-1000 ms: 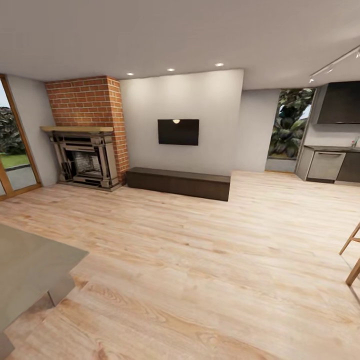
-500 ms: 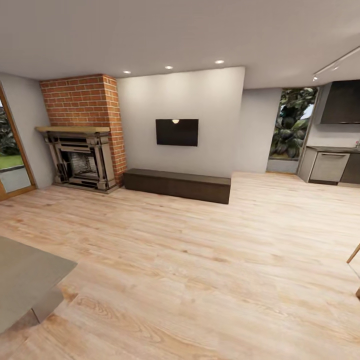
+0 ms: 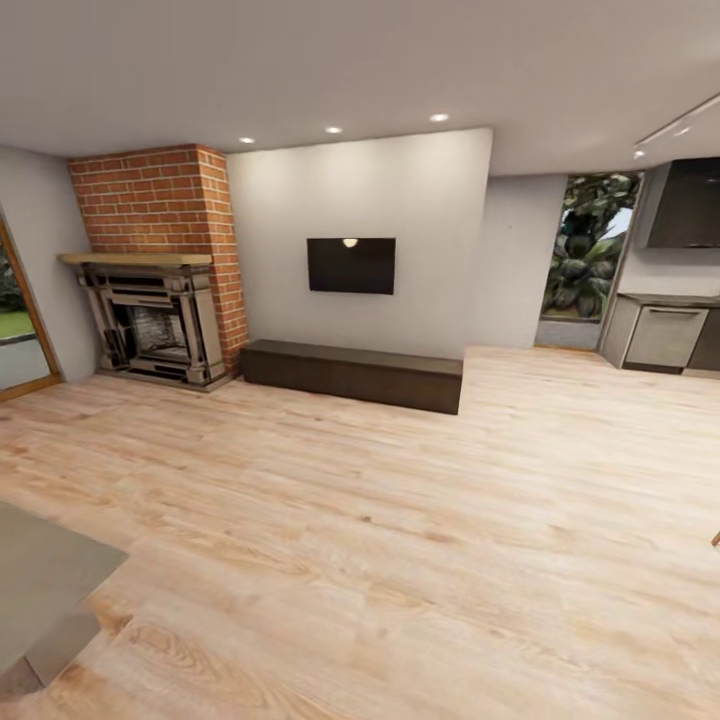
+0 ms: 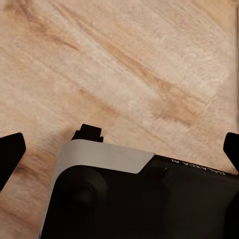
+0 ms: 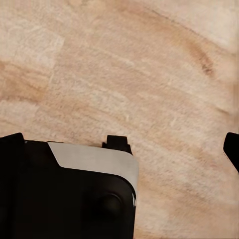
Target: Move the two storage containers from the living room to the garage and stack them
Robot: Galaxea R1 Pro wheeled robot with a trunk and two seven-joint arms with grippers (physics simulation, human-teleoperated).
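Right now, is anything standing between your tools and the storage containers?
I cannot tell: the head view holds no orange-red container, just the brick fireplace, long dark low cabinet and open wood plank floor. Both wrist views look down on bare planks, with both tools empty.

Living room (image 3: 380, 520): light wood plank floor, brick fireplace (image 3: 160, 270) at far left, long dark low cabinet (image 3: 350, 375) against pale wall, just beside fireplace.

Under me runs a light wood plank floor (image 3: 400, 540). On it stand a long dark low cabinet (image 3: 352, 374) by the far wall, a brick fireplace (image 3: 160, 270) beside it, and a low grey table (image 3: 40, 580).
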